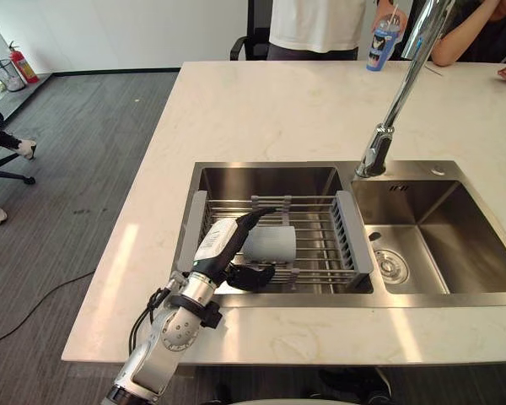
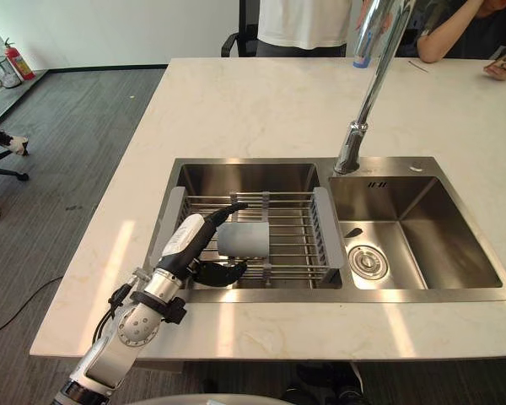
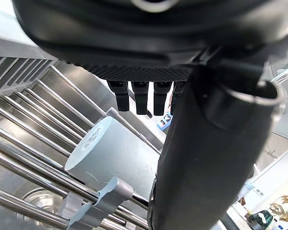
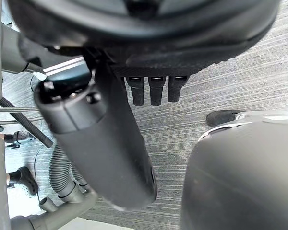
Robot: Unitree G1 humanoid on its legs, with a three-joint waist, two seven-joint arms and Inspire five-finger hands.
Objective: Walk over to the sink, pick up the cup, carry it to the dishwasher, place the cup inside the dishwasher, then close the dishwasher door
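A pale grey cup [image 1: 270, 243] lies on its side on a wire drying rack [image 1: 347, 221] that spans the left basin of the steel sink [image 1: 455, 232]. My left hand [image 1: 223, 245] reaches over the counter's front edge to the cup's left end. It is open, with its fingers straight above the cup's near end and its thumb spread low in front. The left wrist view has the cup's [image 3: 110, 153] flat base just past the fingers [image 3: 141, 98] and beside the thumb. My right hand [image 4: 98, 143] hangs open over the grey floor.
A tall chrome faucet [image 1: 401, 93] rises behind the divider between the basins. The white stone counter [image 1: 270, 110] surrounds the sink. A person with a blue drink cup [image 1: 381, 42] stands at the far edge, and another leans at the back right corner.
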